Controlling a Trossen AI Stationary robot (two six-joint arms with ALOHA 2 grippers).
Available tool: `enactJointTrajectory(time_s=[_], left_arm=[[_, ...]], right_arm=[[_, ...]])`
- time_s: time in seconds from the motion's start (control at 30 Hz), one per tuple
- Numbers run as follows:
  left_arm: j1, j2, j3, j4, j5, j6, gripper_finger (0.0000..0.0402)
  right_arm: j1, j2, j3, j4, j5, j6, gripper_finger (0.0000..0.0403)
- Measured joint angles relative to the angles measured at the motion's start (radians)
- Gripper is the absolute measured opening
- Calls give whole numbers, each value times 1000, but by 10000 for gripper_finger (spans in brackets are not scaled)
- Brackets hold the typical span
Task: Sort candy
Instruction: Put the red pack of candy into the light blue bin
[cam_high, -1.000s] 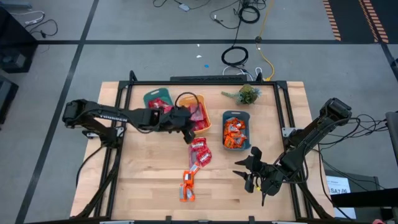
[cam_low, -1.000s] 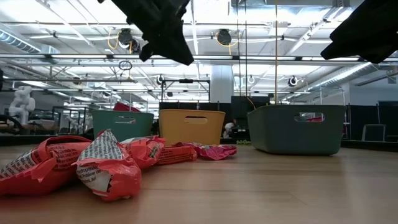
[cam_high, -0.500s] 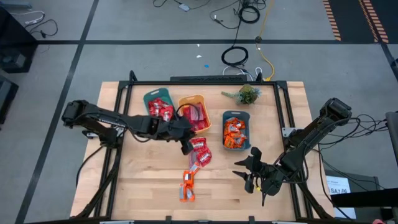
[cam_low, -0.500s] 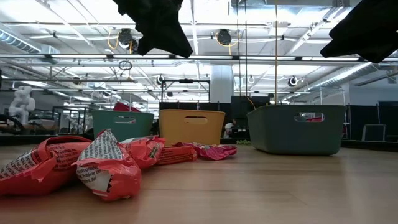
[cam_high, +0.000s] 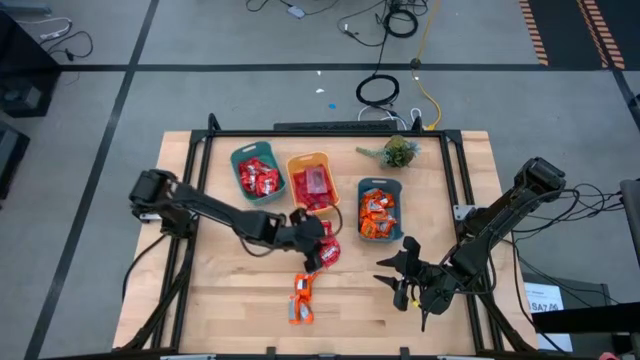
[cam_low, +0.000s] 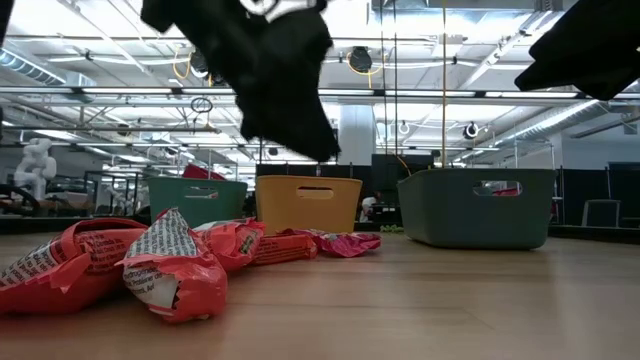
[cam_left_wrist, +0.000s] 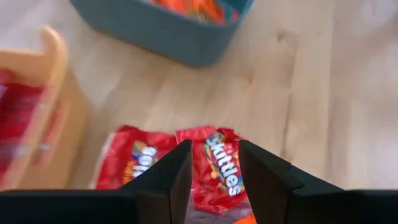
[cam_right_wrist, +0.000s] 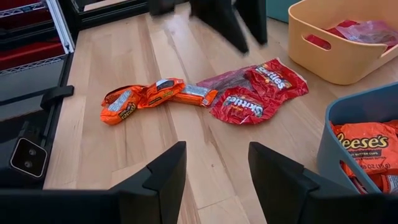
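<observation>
- The left gripper (cam_high: 318, 238) is seen at the centre of the high view, poised over the red Skittles packets (cam_high: 322, 243) that lie loose on the wooden table (cam_high: 230, 300).
- In the left wrist view its fingers (cam_left_wrist: 171, 180) are set apart, with one Skittles packet (cam_left_wrist: 217, 168) visible in the gap between them; nothing is clamped. Contact with the packet cannot be confirmed.
- The right gripper (cam_high: 403, 280) is found at the lower right of the high view, well apart from the candy. Its fingers (cam_right_wrist: 165, 171) are shown parted in the right wrist view, and nothing is held.
- Orange Reese's packets (cam_high: 300, 298) are seen loose on the table at lower centre of the high view, just below the red ones.
- Three bins are ranged in a row above the loose candy in the high view: a teal bin (cam_high: 237, 172) at left holding red packets, an orange bin (cam_high: 296, 164) in the middle holding red and pale pink packets, and a second teal bin (cam_high: 393, 186) at right holding orange Reese's packets.
- A small green plant (cam_high: 397, 151) is noted at the upper right of the table.
- In the low view, crumpled red packets (cam_low: 150, 262) fill the lower left of the frame, with the three bins behind them.
</observation>
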Motion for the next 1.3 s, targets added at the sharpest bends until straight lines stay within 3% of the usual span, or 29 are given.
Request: enactJointTrajectory(time_s=[0.37,0.73,0.87,1.03,1.3], left_arm=[[4,221,0,91,14,-70,142],[4,264,3,152,15,-89,138],[0,268,23,144,22,-78,104],[-13,269,54,138,41,-8,16],[-16,251,127,73,48,41,5]], right_arm=[[0,0,0,6,-4,0,165],[0,0,0,6,-4,-4,165],[0,0,0,6,-3,-4,165],[0,0,0,5,-3,-4,165],[0,0,1,5,-3,-4,165]])
